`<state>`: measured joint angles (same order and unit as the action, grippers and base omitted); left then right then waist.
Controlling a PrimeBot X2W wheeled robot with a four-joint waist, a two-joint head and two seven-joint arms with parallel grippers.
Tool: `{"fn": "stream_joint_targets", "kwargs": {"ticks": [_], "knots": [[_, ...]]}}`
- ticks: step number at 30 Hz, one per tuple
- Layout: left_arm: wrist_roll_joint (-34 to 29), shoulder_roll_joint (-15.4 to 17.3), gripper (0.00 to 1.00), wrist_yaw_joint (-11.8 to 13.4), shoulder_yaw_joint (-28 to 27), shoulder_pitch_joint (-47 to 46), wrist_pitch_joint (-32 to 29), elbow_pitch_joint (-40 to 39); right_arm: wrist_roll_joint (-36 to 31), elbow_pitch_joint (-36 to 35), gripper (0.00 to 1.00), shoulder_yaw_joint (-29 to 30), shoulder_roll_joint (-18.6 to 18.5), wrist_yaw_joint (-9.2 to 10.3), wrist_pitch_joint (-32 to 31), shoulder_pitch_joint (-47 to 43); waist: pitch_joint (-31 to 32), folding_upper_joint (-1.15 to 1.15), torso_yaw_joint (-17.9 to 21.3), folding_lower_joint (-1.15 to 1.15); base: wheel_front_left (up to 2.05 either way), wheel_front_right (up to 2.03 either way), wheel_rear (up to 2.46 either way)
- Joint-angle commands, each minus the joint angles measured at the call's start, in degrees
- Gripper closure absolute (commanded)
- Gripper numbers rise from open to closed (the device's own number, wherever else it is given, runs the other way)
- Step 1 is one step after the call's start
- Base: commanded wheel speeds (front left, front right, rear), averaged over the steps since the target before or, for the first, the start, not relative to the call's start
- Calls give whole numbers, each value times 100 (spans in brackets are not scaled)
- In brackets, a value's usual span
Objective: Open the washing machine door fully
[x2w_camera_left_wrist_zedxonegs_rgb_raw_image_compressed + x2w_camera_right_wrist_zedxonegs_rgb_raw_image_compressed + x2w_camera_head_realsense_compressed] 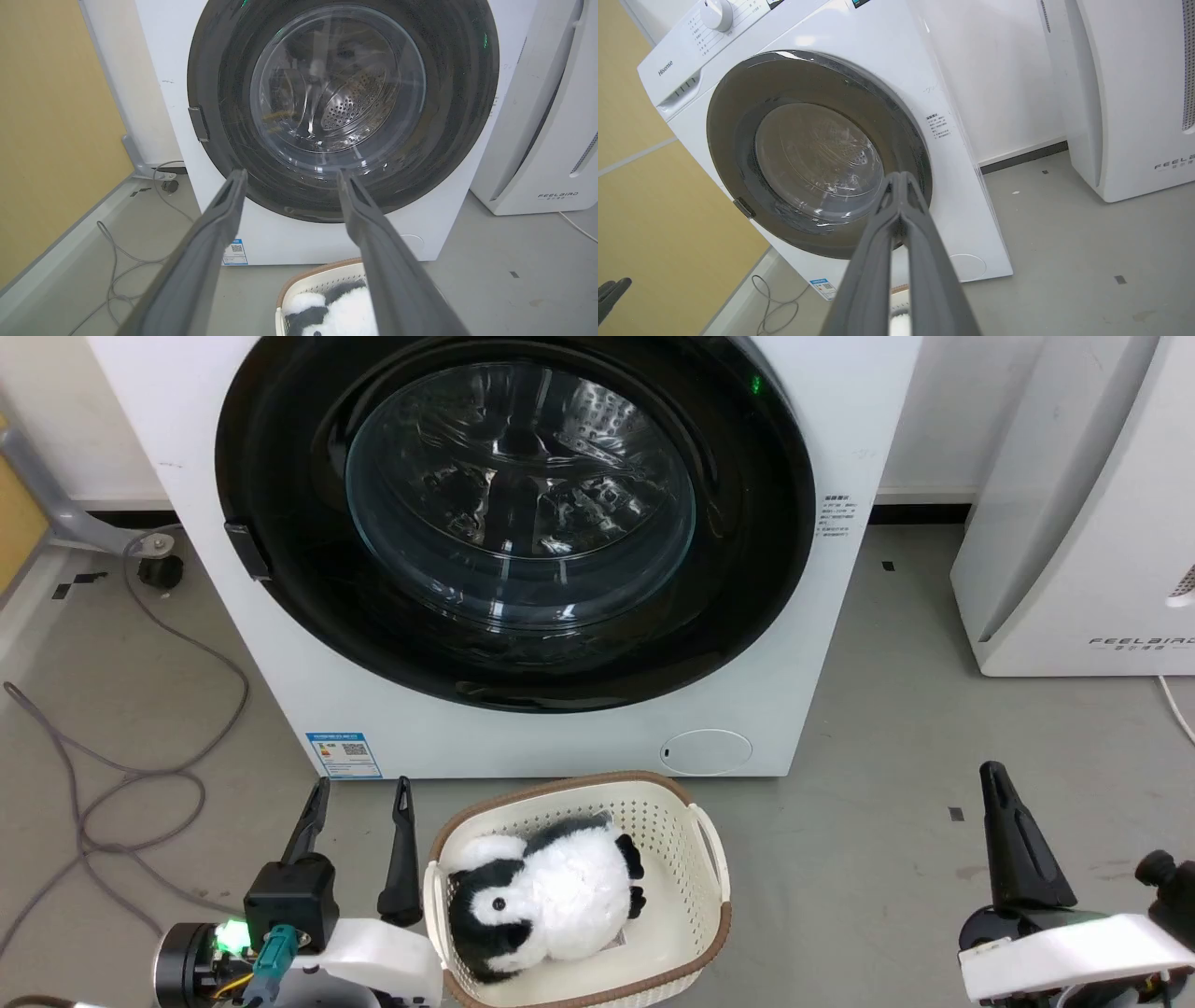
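Observation:
The washing machine door (523,513) is a big glossy black disc with a bulging glass window, lying flat against the white washer front, closed. Its small dark handle tab (247,551) sits on the left rim. The door also faces me in the left wrist view (341,102) and the right wrist view (817,154). My left gripper (362,793) stands open at the lower left, well short of the door, nothing between its fingers (215,233). My right gripper (997,777) is at the lower right, its fingertips (900,179) pressed together, holding nothing.
A cream basket (709,840) with a black-and-white plush penguin (546,896) sits on the floor just in front of the washer. Grey cables (140,765) trail on the left floor. A white appliance (1092,523) stands to the right. A small round white flap (707,751) sits low on the washer.

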<state>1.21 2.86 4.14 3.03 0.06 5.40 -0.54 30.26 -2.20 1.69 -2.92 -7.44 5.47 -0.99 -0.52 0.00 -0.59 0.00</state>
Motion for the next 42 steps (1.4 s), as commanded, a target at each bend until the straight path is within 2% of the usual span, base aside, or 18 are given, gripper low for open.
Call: {"fn": "stream_joint_targets", "kwargs": {"ticks": [1,11,21,33,42], "knots": [[39,2,0,49,13,0,56,-44,188,12,100,-6,2,-2,52,-72,-1,0,-4,0,0,0,0],[39,2,0,129,37,-19,176,-77,1964,59,100,-142,2,-2,110,-7,-55,0,-29,0,0,0,0],[36,2,0,212,93,-104,296,-124,3261,352,100,396,2,-3,-459,456,-208,0,-63,0,0,0,0],[-9,2,0,274,174,-313,439,-176,3972,990,100,1151,-128,-3,-1106,1400,-547,0,-177,0,0,0,0],[-42,2,0,280,196,-669,547,-250,4301,1523,100,1346,-404,-3,-1392,2375,-1053,0,-336,0,0,0,0]]}}
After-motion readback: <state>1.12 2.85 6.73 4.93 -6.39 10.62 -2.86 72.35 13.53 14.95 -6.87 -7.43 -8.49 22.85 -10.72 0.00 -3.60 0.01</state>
